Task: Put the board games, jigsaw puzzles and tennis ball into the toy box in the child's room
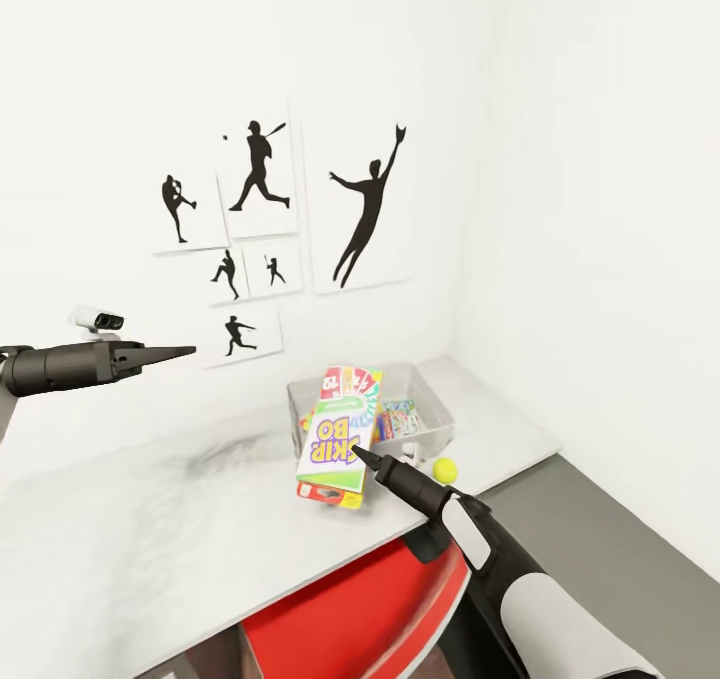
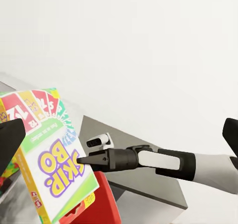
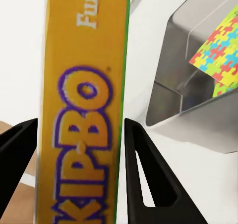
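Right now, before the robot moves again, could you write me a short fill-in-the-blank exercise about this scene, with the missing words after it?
1. The board game between the fingers of the right pincer bears the name Skip-____.
2. The small yellow ____ lies on the table, outside the toy box.
3. A multicoloured ____ puzzle lies inside the toy box.

Missing words: Bo; tennis ball; jigsaw.
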Controlling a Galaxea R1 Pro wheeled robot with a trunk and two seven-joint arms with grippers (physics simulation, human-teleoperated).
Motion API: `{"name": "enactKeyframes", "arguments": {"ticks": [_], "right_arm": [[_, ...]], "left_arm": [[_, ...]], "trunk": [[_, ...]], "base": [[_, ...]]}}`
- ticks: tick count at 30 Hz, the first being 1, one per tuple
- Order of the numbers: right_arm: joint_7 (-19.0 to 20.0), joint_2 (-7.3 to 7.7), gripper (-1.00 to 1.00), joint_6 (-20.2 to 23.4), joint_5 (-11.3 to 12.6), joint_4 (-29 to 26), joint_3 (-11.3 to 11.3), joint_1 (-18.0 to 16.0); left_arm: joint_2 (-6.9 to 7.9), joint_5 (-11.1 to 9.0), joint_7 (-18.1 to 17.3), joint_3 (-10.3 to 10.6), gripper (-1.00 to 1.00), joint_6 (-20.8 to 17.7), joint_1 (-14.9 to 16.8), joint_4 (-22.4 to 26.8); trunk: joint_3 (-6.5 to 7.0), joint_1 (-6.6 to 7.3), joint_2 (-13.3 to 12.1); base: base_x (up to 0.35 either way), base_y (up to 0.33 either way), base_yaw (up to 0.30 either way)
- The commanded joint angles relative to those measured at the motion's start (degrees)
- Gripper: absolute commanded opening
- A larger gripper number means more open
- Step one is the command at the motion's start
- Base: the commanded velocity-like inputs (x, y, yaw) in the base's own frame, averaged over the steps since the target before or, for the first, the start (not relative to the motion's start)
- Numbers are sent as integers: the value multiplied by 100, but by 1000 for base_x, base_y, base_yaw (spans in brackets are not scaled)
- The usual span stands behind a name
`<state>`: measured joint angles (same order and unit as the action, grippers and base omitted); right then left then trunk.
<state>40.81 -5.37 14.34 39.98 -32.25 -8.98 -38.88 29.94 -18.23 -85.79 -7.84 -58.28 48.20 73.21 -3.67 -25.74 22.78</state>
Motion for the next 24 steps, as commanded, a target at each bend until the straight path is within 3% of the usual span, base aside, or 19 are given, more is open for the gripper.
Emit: {"name": "enactKeyframes", "arguments": {"ticks": [1,24], "right_arm": [[3,1,-100,52,62,-1,-8,-6],[0,1,-100,52,63,-1,-8,-6]], "left_arm": [[3,-5,-17,1,100,-60,5,0],[3,-3,-8,1,100,-55,5,0]], "trunk": [[-13,-4,13],[-12,-4,13]], "base": [[30,0,38],[100,-4,3]]}}
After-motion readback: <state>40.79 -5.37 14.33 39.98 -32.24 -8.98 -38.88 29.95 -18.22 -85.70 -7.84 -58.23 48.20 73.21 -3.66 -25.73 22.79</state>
